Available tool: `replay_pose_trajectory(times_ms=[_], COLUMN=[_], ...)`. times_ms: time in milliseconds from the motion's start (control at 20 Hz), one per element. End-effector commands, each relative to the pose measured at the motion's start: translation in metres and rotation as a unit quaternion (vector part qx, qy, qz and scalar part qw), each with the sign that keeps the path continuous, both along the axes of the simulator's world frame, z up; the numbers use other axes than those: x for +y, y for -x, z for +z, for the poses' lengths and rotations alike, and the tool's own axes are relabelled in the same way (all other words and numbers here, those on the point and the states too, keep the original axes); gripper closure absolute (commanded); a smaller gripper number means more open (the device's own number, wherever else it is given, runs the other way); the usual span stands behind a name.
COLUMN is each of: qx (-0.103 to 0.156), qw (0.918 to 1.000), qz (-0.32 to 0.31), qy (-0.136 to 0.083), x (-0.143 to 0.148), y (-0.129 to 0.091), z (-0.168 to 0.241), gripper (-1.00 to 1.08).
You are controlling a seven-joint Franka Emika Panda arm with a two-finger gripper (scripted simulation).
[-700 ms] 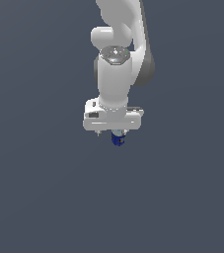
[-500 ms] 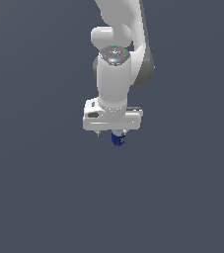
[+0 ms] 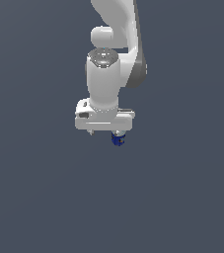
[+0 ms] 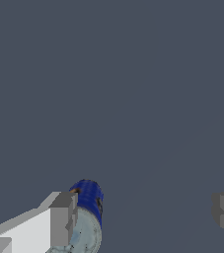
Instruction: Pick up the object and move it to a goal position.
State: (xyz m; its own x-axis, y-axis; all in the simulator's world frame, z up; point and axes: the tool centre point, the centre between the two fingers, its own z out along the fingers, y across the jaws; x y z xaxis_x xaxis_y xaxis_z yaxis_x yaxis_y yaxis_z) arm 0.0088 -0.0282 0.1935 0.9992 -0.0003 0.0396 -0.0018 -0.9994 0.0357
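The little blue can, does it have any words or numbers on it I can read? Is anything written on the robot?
No readable text anywhere.
Small dark blue cylindrical can: it has a tiny orange-white label mark, too small and blurred to read.
White gripper: plain, no writing or signs that can be made out.

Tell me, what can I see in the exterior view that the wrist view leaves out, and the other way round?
Only the exterior view shows the white arm with its rounded joints, and the wide white body of the gripper from outside.

Only the wrist view shows the two grey fingers wide apart, with the blue can's pale silvery end face beside one of them and nowhere near the other.

Both show the small dark blue can at the gripper, and the plain dark grey surroundings. Neither shows clearly whether the can is actually gripped.
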Motion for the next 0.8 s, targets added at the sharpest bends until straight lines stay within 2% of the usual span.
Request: replay_pose_trajectory(times_ms=[0,400,750], qx=[0.0,0.003,0.01], qw=[1.0,0.9999,0.9986], qz=[0.0,0.015,0.051], qy=[0.0,-0.002,-0.008], x=[0.0,0.01,0.033], y=[0.0,0.01,0.037], z=[0.0,-0.01,-0.034], gripper=[-0.92,-0.92,-0.92])
